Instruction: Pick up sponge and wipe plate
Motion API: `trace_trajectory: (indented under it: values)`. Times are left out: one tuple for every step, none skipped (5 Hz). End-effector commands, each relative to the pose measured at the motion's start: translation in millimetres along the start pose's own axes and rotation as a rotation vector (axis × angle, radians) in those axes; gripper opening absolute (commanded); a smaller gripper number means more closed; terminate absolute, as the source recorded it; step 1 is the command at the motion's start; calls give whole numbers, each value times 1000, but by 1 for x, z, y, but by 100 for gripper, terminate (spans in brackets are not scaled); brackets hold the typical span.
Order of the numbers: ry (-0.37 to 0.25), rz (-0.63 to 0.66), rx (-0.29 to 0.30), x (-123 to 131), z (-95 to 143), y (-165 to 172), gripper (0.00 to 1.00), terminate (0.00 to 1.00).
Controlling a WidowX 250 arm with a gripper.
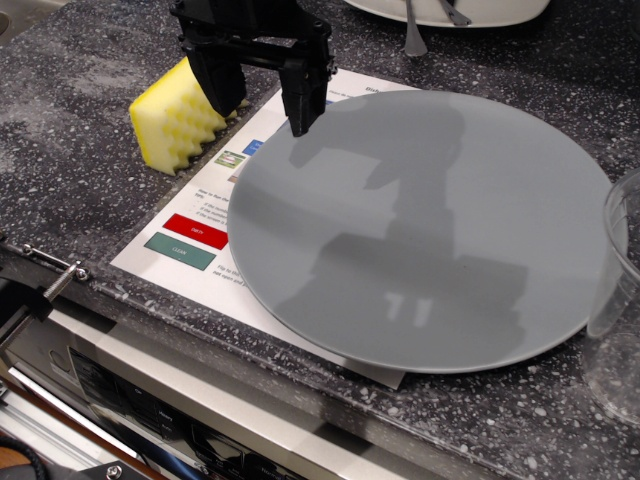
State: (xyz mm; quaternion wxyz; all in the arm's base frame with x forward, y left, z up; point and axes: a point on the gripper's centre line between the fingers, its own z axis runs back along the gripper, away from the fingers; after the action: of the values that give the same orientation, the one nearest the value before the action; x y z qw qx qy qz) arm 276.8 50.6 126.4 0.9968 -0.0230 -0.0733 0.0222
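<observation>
The yellow sponge [176,122] with a wavy ridged face lies on the dark speckled counter at the upper left, beside a printed sheet. The large grey plate [430,225] lies flat in the middle and right of the view. My black gripper [262,105] hangs open above the gap between them. Its left finger [222,85] stands in front of the sponge's right end; its right finger [300,105] is over the plate's far left rim. Nothing is between the jaws.
A white printed sheet [195,235] with red and green labels lies under the plate. A white dish with utensils [470,10] is at the top edge. A clear glass [620,300] stands at the right edge. The counter's front edge [150,310] runs along the lower left.
</observation>
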Motion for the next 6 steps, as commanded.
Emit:
trace_trajectory:
  values:
    - [0,0,0,0,0,0,100,0]
    - [-1,-30,-6,20,20,15,100,0]
    - [9,-18,8,40,34,32,100,0]
    - [7,37,38,63,36,54,100,0]
    - [21,94,62,78,24,71,100,0]
    - [28,115,111,82,11,82,100,0]
